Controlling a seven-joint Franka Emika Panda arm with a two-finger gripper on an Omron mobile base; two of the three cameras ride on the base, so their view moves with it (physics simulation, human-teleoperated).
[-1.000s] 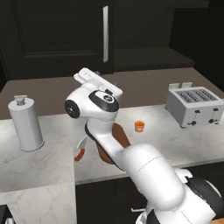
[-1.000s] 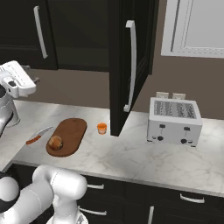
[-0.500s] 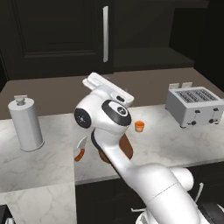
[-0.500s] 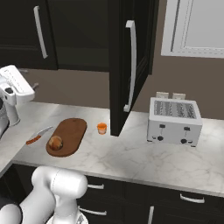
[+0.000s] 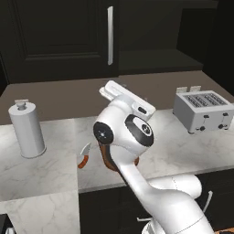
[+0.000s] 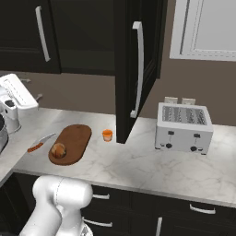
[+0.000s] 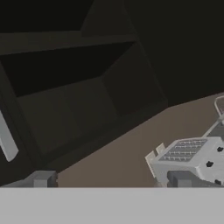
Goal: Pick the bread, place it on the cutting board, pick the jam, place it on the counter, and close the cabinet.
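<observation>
Remaining step, by look of it: shut cabinet. Door hangs open, edge-on to room, long axis vertical, silver handle facing right in right base view. Claw raised at far left, door off to its right; hand view looks into dark shelves. Tips well apart, nothing between. Bread on cutting board; jam on bench near door's foot.

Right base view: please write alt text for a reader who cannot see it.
A bread roll lies on an oval cutting board on the marble counter, with a small orange jam jar beside the open black cabinet door and a toaster.
</observation>
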